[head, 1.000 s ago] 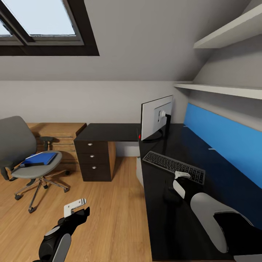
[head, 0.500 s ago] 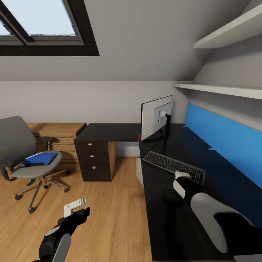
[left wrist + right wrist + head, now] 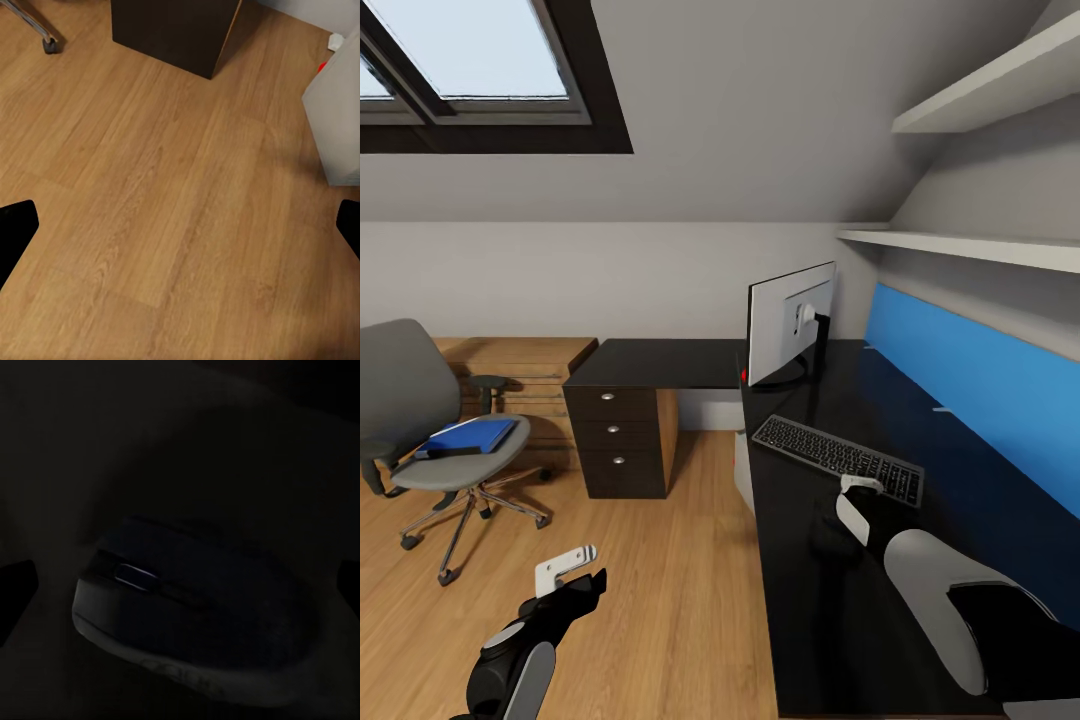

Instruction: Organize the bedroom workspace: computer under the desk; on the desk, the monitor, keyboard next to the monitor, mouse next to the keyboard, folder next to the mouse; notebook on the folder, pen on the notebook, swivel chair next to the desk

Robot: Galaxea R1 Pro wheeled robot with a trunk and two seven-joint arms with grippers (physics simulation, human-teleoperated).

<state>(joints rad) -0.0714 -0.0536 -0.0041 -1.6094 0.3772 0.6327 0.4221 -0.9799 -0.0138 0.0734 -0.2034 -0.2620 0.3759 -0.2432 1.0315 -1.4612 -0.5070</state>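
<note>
The dark mouse [image 3: 187, 615] lies on the glossy black desk [image 3: 800, 600], right under my open right gripper [image 3: 840, 515], between its spread fingers. Just beyond it sits the keyboard [image 3: 838, 458], in front of the monitor [image 3: 790, 325], which shows its grey back. The light grey computer [image 3: 337, 120] stands under the desk, its red light showing. At the left, the grey swivel chair [image 3: 410, 400] holds the blue folder [image 3: 472, 435], with a dark flat notebook [image 3: 445, 452] at its front edge. My left gripper [image 3: 565, 575] hangs open over the wood floor. The pen is out of view.
A dark drawer unit [image 3: 622, 440] with silver knobs stands under the desk's far wing. A low light-wood counter [image 3: 530, 365] lies behind the chair. A blue wall panel [image 3: 970, 385] and white shelves [image 3: 980, 245] run along the desk's right side.
My right gripper has sunk very slightly toward the mouse. Everything else is as it was.
</note>
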